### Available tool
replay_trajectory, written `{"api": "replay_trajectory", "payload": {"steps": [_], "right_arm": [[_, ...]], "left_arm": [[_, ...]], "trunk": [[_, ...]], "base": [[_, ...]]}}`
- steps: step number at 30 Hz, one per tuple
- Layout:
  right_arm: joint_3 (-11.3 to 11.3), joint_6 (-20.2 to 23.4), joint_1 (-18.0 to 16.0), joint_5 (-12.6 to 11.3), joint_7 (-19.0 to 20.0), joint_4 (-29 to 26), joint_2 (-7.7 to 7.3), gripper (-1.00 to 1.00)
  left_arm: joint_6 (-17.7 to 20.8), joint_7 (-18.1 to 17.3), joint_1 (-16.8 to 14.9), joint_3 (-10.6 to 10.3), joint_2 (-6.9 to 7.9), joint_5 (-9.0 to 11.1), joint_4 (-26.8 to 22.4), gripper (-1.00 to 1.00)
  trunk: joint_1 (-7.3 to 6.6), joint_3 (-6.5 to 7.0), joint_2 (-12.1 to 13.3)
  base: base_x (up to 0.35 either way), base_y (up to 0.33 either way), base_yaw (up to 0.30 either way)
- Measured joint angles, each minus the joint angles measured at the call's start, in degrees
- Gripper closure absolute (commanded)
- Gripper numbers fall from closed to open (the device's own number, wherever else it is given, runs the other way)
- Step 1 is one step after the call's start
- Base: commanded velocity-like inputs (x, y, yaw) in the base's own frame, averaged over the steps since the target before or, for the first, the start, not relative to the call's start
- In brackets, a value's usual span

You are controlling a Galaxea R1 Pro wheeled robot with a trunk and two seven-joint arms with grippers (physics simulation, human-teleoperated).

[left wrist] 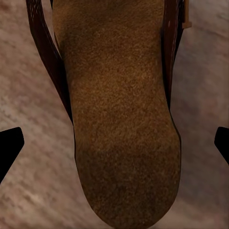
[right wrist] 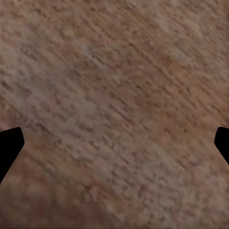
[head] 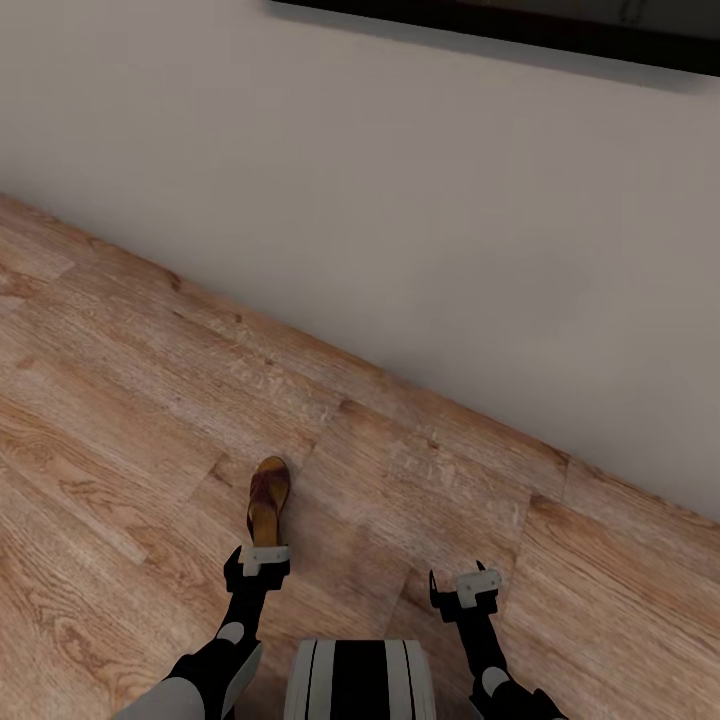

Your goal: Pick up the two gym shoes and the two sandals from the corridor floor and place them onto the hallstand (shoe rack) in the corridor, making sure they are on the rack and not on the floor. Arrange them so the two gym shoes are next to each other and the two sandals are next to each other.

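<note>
Brown leather, tan footbed: one sandal (head: 267,500) counted on the corridor floor (head: 120,420); no second one counted, gym shoes zero. In the head view the sandal lies flat, sole down, just below picture centre at about 7 o'clock. Long axis runs near 12-to-6, top end tipped slightly toward 1 o'clock; dark strap sits over the far half, bare footbed over the near half. Which end is toe and which is heel I cannot tell. Left wrist view confirms: sandal (left wrist: 121,119) seen from directly above, grainy tan footbed with rounded end, dark brown strap edges along both sides. Left gripper (head: 263,560) hangs at the sandal's near end, at its 6 o'clock; jaws released, two dark fingertips (left wrist: 9,148) set wide at either side of the footbed, not touching it, as far as the wrist view shows. Right gripper (head: 474,585) is well apart from the sandal, at its 4 o'clock, over bare planks (right wrist: 114,109); jaws likewise spread, nothing between them. Count: two grippers, both empty. Grey wall (head: 450,220) runs diagonally behind the floor, with a dark edge (head: 500,30) at 12 o'clock.
</note>
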Motion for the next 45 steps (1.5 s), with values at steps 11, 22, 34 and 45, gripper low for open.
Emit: {"api": "replay_trajectory", "payload": {"steps": [11, 22, 34, 45], "right_arm": [[0.0, 0.0, 0.0, 0.0, 0.0, 0.0, 0.01, -1.00], [0.0, 0.0, 0.0, 0.0, 0.0, 0.0, 0.02, -1.00], [0.1, 0.0, 0.0, 0.0, 0.0, 0.0, 0.01, -1.00], [0.1, 0.0, 0.0, 0.0, 0.0, 0.0, 0.01, -1.00]], "left_arm": [[0.0, 0.0, 0.0, 0.0, 0.00, 0.0, 0.0, -1.00], [0.0, 0.0, 0.0, 0.0, 0.00, 0.0, 0.0, -1.00], [0.0, 0.0, 0.0, 0.0, 0.00, 0.0, 0.0, -1.00], [0.0, 0.0, 0.0, 0.0, 0.00, 0.0, 0.0, -1.00]], "trunk": [[0.00, -0.42, 0.0], [0.00, -0.56, 0.0], [0.00, -0.88, 0.0], [0.00, -1.25, 0.0]], "base": [[0.000, 0.000, 0.000], [0.000, 0.000, 0.000], [0.000, 0.000, 0.000], [0.000, 0.000, 0.000]]}}
